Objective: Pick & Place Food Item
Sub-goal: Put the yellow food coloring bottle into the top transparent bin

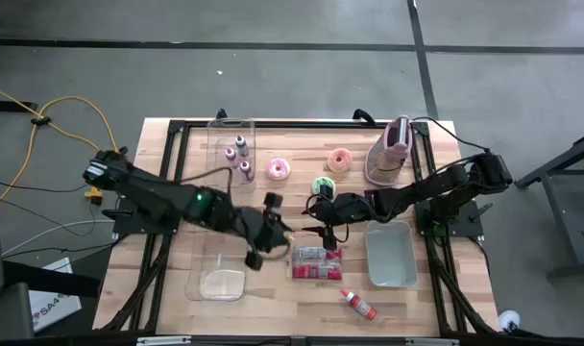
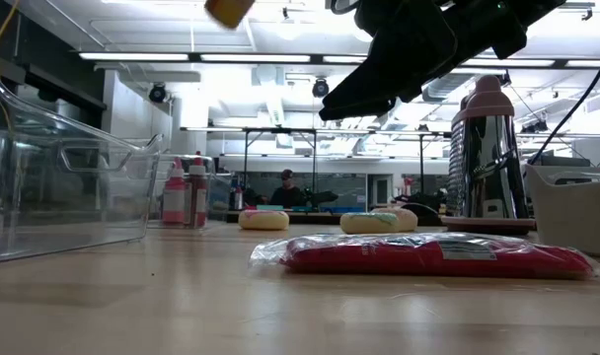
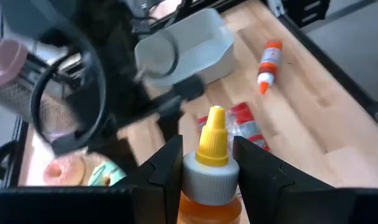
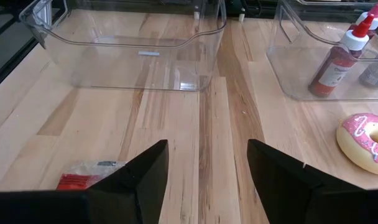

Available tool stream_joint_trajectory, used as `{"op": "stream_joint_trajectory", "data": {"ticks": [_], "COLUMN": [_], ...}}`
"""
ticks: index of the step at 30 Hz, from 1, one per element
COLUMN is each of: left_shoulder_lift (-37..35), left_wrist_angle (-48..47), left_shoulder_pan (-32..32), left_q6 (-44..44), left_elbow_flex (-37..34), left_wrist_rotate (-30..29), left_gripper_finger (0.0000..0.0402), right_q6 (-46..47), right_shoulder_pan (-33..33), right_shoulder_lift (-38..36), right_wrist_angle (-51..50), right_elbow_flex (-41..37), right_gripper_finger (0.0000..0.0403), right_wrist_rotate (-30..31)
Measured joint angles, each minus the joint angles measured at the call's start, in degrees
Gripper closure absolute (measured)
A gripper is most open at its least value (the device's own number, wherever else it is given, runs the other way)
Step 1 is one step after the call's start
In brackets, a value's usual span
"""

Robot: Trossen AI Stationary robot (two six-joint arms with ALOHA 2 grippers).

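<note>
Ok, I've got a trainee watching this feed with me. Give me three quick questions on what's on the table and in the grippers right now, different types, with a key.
1. True or false: the left gripper is shut on the yellow-capped bottle.
2. Which is nothing between its fingers, so standing open over bare wood? A) the left gripper B) the right gripper
3. Fill in: the red food packet lies on the table between the clear bin and the grey ____.

Key: 1 true; 2 B; 3 tray.
</note>
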Motion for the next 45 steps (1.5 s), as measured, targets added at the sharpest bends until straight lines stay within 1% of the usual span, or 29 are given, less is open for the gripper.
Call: {"op": "stream_joint_trajectory", "data": {"ticks": [4, 9, 15, 20, 24, 27, 30, 34, 36, 41, 45], "left_shoulder_lift": [-6.64, -15.62, -23.08, -27.16, -28.98, -29.09, -28.91, -29.20, -30.10, -34.43, -37.43], "left_wrist_angle": [7.35, 16.40, 22.84, 26.83, 27.75, 27.95, 27.68, 28.24, 31.19, 42.91, 48.00], "left_shoulder_pan": [3.98, 9.26, 17.21, 23.54, 28.69, 31.84, 34.36, 37.00, 38.20, 39.79, 40.46], "left_q6": [0.63, 2.36, 0.57, -1.73, -2.16, -2.16, -2.24, -5.06, -6.36, -7.08, -8.27], "left_elbow_flex": [-10.16, -21.83, -31.35, -35.69, -36.81, -36.81, -36.92, -39.35, -41.86, -50.32, -55.83], "left_wrist_rotate": [3.00, 2.92, 2.90, 2.87, 2.01, -0.16, -0.20, 0.04, 0.25, 0.51, -0.32], "left_gripper_finger": [0.0285, 0.0285, 0.0285, 0.0285, 0.0285, 0.0285, 0.0285, 0.0285, 0.0285, 0.0285, 0.0285], "right_q6": [0.00, 0.00, 0.00, -0.01, -0.01, -0.01, -0.02, 0.00, -0.01, -0.02, 0.00], "right_shoulder_pan": [0.00, 0.00, 0.00, 0.00, 0.00, 0.00, 0.00, 0.00, 0.00, 0.00, 0.00], "right_shoulder_lift": [0.00, 0.00, 0.00, 0.00, 0.00, 0.00, 0.00, 0.00, 0.00, 0.00, 0.00], "right_wrist_angle": [0.02, 0.00, 0.02, 0.01, 0.01, 0.00, 0.00, 0.00, 0.00, 0.00, 0.00], "right_elbow_flex": [0.00, -0.02, -0.01, 0.00, 0.00, 0.00, 0.00, 0.00, 0.00, 0.00, 0.00], "right_gripper_finger": [0.0196, 0.0196, 0.0196, 0.0196, 0.0196, 0.0196, 0.0196, 0.0196, 0.0196, 0.0196, 0.0196], "right_wrist_rotate": [0.00, 0.00, 0.00, 0.00, 0.00, 0.00, 0.00, 0.00, 0.00, 0.00, 0.00]}}
